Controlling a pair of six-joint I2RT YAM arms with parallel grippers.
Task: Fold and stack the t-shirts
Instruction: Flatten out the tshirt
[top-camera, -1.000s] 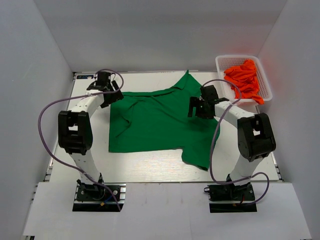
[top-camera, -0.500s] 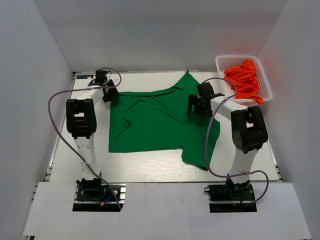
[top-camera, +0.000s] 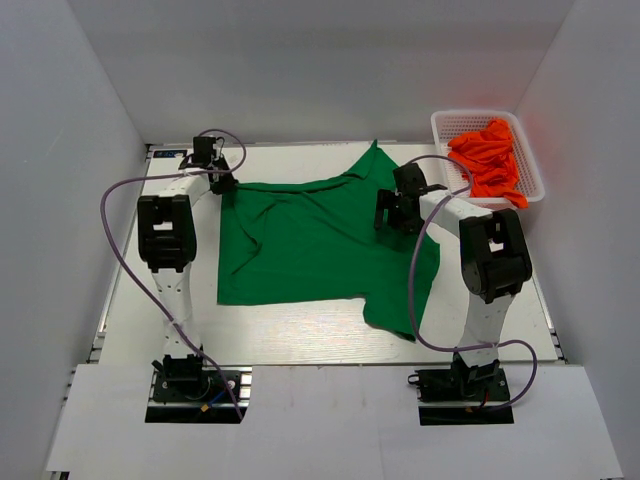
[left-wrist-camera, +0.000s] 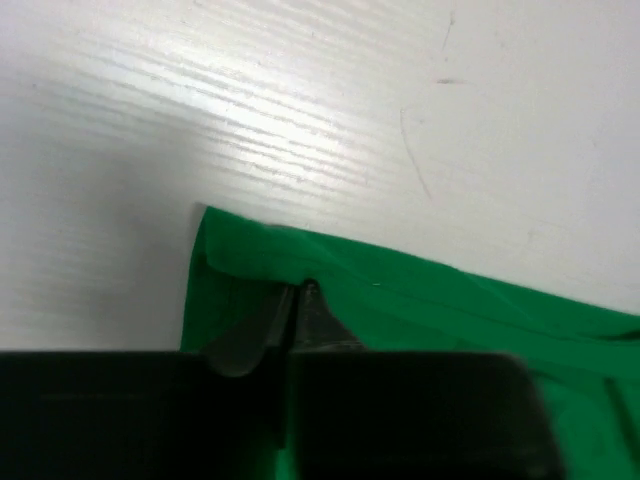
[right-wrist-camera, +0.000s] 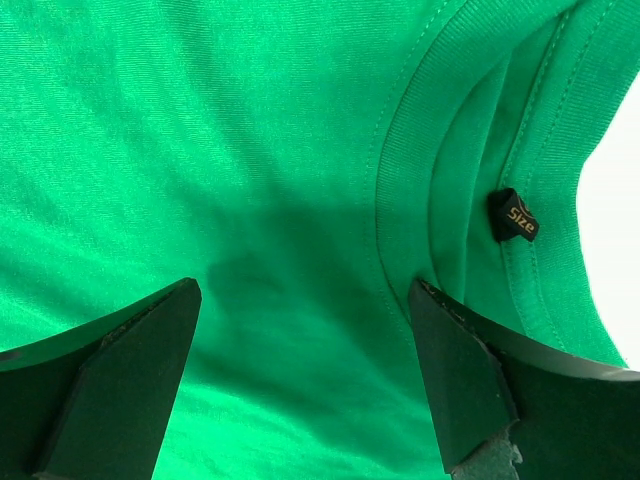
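Note:
A green t-shirt (top-camera: 310, 245) lies spread and rumpled on the white table (top-camera: 300, 330). My left gripper (top-camera: 222, 185) sits at the shirt's far left corner. In the left wrist view its fingertips (left-wrist-camera: 298, 295) are pressed together on a raised fold at the edge of the green cloth (left-wrist-camera: 420, 300). My right gripper (top-camera: 396, 214) hovers over the shirt's right part, jaws wide open (right-wrist-camera: 305, 288), with the collar (right-wrist-camera: 420, 150) and its black size tag (right-wrist-camera: 512, 216) just beyond its right finger. Orange t-shirts (top-camera: 488, 155) are heaped in the basket.
A white mesh basket (top-camera: 440, 125) stands at the far right corner of the table. Grey walls close in the table on three sides. Purple cables loop from both arms.
My left gripper has slid to the shirt's far left corner and closed on its edge. The right gripper has shifted slightly toward the far side, still open.

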